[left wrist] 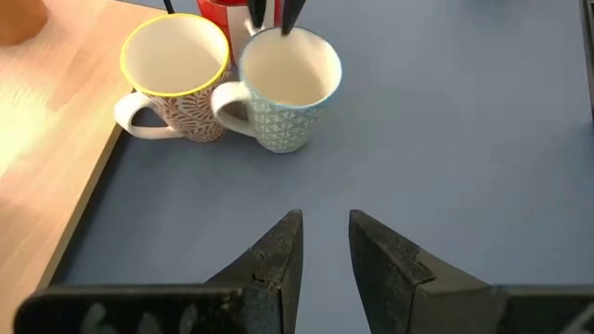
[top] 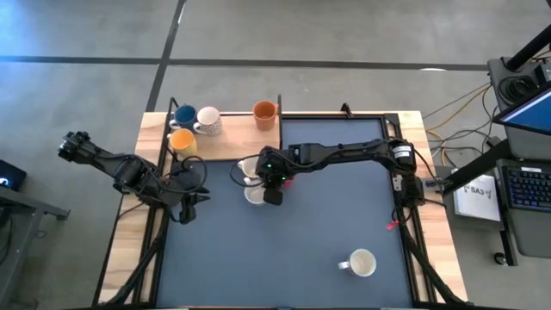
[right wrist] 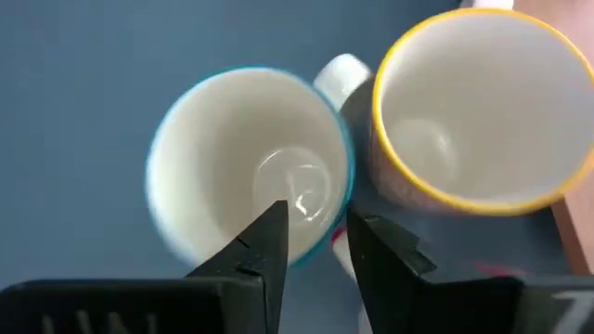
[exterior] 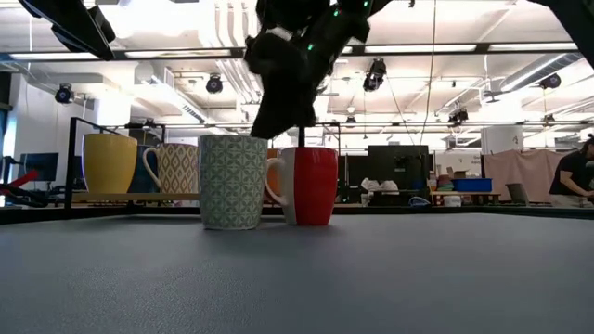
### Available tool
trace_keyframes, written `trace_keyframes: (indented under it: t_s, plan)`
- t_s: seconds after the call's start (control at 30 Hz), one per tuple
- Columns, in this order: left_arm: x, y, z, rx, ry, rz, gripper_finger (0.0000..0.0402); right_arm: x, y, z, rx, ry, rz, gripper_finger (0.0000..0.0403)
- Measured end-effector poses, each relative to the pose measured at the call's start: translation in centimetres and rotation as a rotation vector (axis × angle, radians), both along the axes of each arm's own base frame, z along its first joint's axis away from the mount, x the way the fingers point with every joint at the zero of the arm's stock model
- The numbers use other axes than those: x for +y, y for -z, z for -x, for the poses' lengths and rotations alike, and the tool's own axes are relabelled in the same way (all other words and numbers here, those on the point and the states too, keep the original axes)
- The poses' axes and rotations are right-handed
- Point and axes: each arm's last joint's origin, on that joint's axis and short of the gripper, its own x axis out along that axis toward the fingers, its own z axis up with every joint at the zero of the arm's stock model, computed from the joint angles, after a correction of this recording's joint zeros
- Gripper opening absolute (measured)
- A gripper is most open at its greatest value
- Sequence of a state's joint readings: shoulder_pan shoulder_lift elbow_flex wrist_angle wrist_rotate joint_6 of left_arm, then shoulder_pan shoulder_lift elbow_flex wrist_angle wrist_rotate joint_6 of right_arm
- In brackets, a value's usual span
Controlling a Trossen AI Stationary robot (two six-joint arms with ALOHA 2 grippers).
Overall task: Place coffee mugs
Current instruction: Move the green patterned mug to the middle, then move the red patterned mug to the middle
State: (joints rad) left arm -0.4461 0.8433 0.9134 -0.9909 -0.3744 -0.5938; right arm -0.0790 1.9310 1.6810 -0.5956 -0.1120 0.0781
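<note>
Three coffee mugs stand close together left of the mat's middle: a yellow-rimmed patterned mug (left wrist: 176, 74), a teal-patterned mug (left wrist: 288, 88) and a red mug (exterior: 311, 186). My right gripper (right wrist: 320, 246) hangs over them, slanting down and open. Its fingers stand on either side of the teal mug's rim, right beside the red mug. In the high view the right gripper (top: 274, 195) covers most of the red mug. My left gripper (left wrist: 325, 232) waits open at the mat's left edge (top: 185, 212), with nothing between its fingers. My right gripper is opening at the teal mug's rim, slanting down. One finger (exterior: 302, 137) reaches down at the mug's rim (right wrist: 339, 249), which shows in the gap between the fingers. The mug stands upright on the mat. Whether a finger touches it, I cannot tell.
On the wooden shelf (top: 228, 148) at the far left stand a blue mug (top: 183, 115), a white patterned mug (top: 208, 120), a yellow mug (top: 182, 142) and an orange mug (top: 264, 112). A white mug (top: 362, 263) sits alone at the mat's near right.
</note>
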Motion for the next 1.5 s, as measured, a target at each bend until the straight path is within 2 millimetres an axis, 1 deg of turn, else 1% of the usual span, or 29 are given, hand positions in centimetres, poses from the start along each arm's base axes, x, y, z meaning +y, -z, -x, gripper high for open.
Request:
trace_keyframes:
  t_s: [0.17, 0.23, 0.33, 0.57, 0.73, 0.9, 1.0, 1.07, 1.17, 1.27, 1.4, 1.5]
  plan:
    - [0.0, 0.0, 0.0, 0.001, 0.0, 0.0, 0.0073, 1.1, -2.1, 1.7, 0.045, 0.015, -0.055, 0.0094]
    - [0.0, 0.0, 0.0, 0.001, 0.0, 0.0, 0.0073, 2.1, -2.6, 2.4, 0.07, 0.005, -0.096, 0.0089]
    - [0.0, 0.0, 0.0, 0.001, 0.0, 0.0, 0.0073, 4.3, -3.4, 3.5, 0.133, -0.004, -0.142, 0.0084]
    - [0.0, 0.0, 0.0, 0.001, 0.0, 0.0, 0.0073, 10.9, -3.0, 6.2, 0.361, 0.009, -0.2, 0.0082]
    - [0.0, 0.0, 0.0, 0.0, 0.0, 0.0, 0.0073, 15.0, -2.7, 8.0, 0.468, 0.105, -0.233, 0.0082]
    - [0.0, 0.1, 0.0, 0.0, -0.012, 0.01, 0.0073, 17.8, -2.5, 10.4, 0.622, 0.222, -0.224, 0.0082]
    - [0.0, 0.5, 0.0, 0.013, -0.015, 0.007, 0.0073, 19.7, -2.4, 11.9, 0.685, 0.276, -0.211, 0.0082]
    - [0.0, 0.9, 0.0, 0.023, -0.023, 0.009, 0.0073, 21.2, -2.4, 12.7, 0.691, 0.275, -0.212, 0.0086]
    - [0.0, 1.7, 0.0, 0.044, -0.043, 0.016, 0.0073, 23.4, -2.5, 14.1, 0.705, 0.227, -0.198, 0.009]
    - [0.0, 2.6, 0.1, 0.067, -0.075, 0.042, 0.0073, 25.3, -2.5, 15.5, 0.715, 0.217, -0.191, 0.0084]
    - [-0.1, 3.1, -0.1, 0.059, -0.087, 0.076, 0.0073, 27.3, -2.5, 17.2, 0.73, 0.24, -0.192, 0.0078]
    - [-0.3, 2.9, -0.4, 0.023, -0.081, 0.09, 0.0073, 28.2, -2.5, 18.2, 0.74, 0.261, -0.185, 0.0089]
